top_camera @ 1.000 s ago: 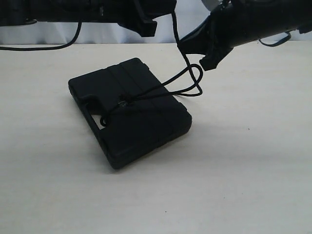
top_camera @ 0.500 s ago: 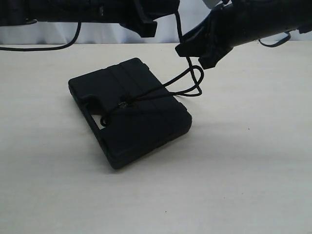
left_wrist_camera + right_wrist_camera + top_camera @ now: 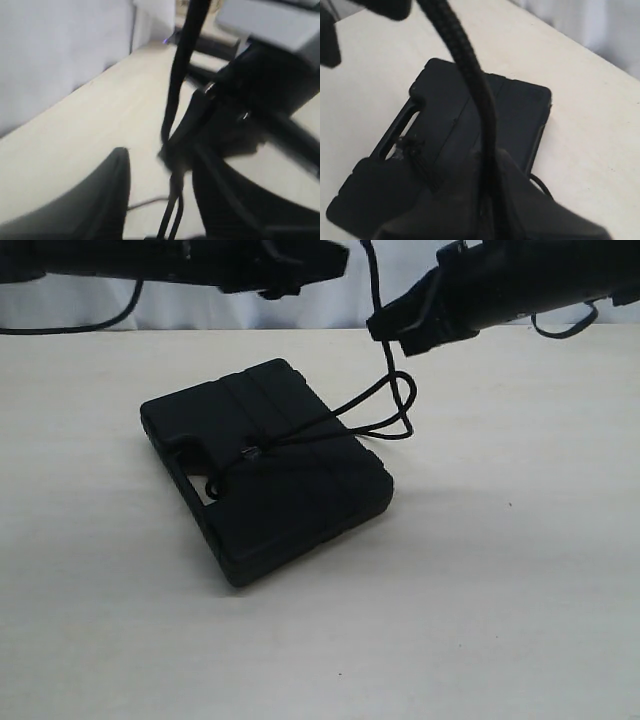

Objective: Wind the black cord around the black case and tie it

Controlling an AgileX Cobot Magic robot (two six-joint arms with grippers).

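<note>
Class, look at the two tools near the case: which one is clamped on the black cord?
The right tool, on the exterior view's right, pinches the black cord; the left tool has its jaws apart.

**Cord pinched by the other arm, between spread jaws**

Blurred throughout. Across the middle, the black cord (image 3: 182, 65), running straight in from the frame edge to the tip of the right gripper (image 3: 172, 150) and clamped there. Past the pinch, two strands side by side, leaving the frame. On either side of those strands, the two dark fingers (image 3: 107, 200) of the left gripper (image 3: 160, 195), spread wide, with nothing gripped between them. Too soft to tell whether either strand brushes a finger. Behind, a pale tabletop (image 3: 100, 120) and a white backdrop (image 3: 55, 60). On the right arm, a light grey block (image 3: 265, 22) against the black body.
</note>
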